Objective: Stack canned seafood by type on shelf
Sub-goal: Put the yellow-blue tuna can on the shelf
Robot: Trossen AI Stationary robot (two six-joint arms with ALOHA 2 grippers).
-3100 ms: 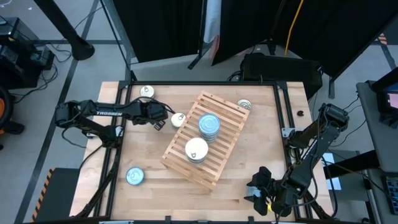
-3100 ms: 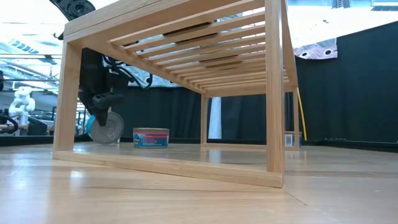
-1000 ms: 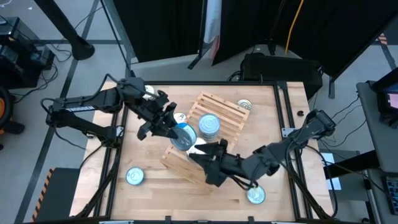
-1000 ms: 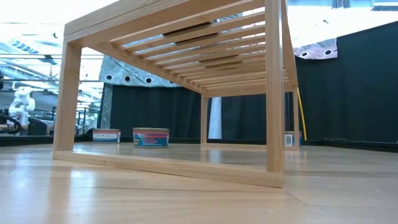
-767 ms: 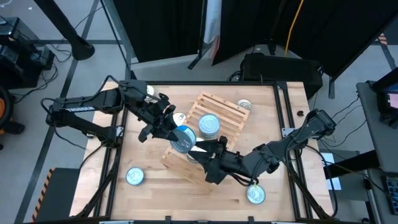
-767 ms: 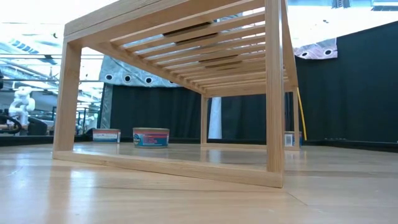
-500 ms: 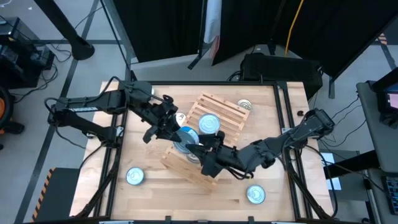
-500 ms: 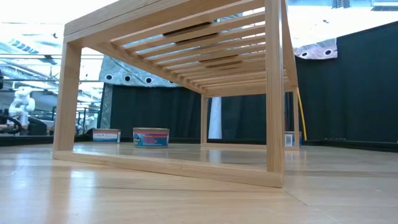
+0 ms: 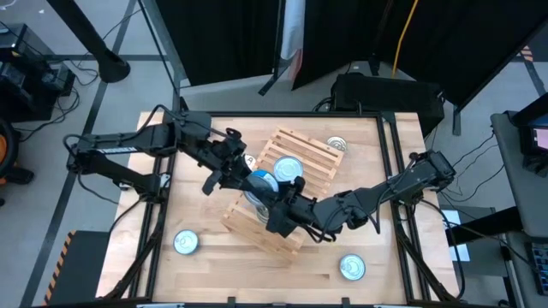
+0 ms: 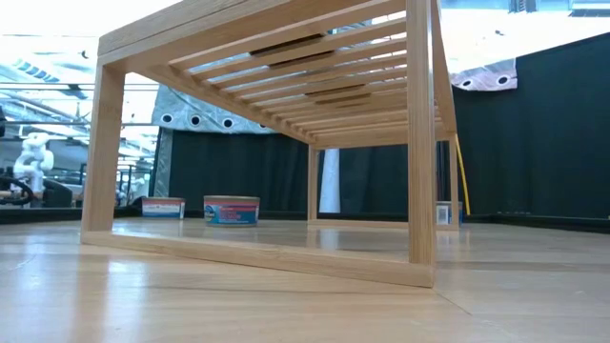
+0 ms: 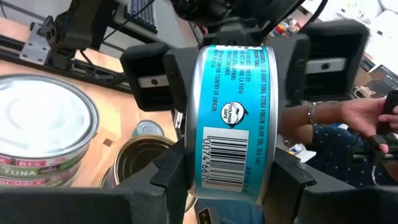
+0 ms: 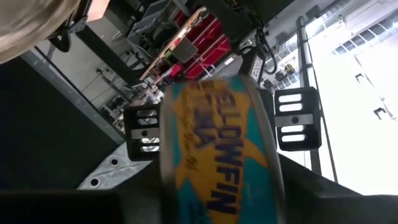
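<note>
Left fingers (image 11: pixel 168 177) are clamped on a blue tin (image 11: pixel 233 112). They hold it on edge, squeezing its flat faces, with the barcode side facing that wrist. Coming in from the opposite side, the right fingers (image 11: pixel 152 81) sit on the same two faces, and they look pressed against it now. So both grippers have one tin between them, up in the air.

That's the change. A second ago the right fingers were spread wider and just short of the tin. Now they've come in and closed down on it. A few seconds back that arm was working low at a tin on the counter's front right.

From overhead, the left gripper (image 9: pixel 242 174) and right gripper (image 9: pixel 272 204) meet nose to nose over the shelf (image 9: pixel 312 154), with the tin (image 9: pixel 260 181) between them. The blue stack (image 9: pixel 288 169) is just beyond the fingers. The white-top stack (image 11: pixel 37 137) is right beside them, mostly hidden under the right arm from overhead. Loose tins lie well apart from the fingers on the counter (image 9: pixel 197 214), including one (image 9: pixel 185 242) by the left arm and one (image 9: pixel 353 268) by the right.

Looks like a handover to me. If so, the left has to let go before the right can carry the tin to the blue stack. If both pull at once, the tin could twist out.
</note>
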